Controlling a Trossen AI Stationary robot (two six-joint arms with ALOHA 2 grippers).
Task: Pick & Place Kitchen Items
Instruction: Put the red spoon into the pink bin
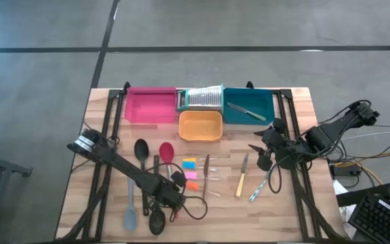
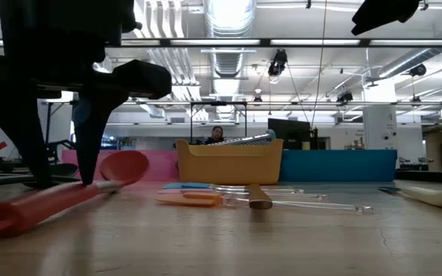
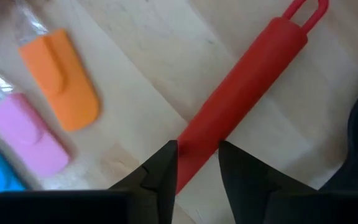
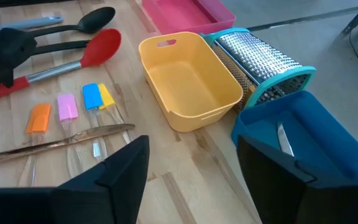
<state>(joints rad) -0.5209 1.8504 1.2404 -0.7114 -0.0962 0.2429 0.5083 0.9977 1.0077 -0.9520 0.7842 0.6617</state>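
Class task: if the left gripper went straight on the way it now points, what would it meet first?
The left gripper points down at the red spoon, its open fingers astride the handle. It would likely meet that handle first, then the table beneath.

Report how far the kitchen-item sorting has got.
Done: one green-handled knife lies in the teal tray.

In hand: the left gripper straddles the red spoon handle, jaws open, not yet clamped.

Left: the pink tray and orange tray look empty; black spoon, grey-blue spoon, wood-handled knife and small coloured pieces remain on the table. The right gripper, open, waits near the teal tray.
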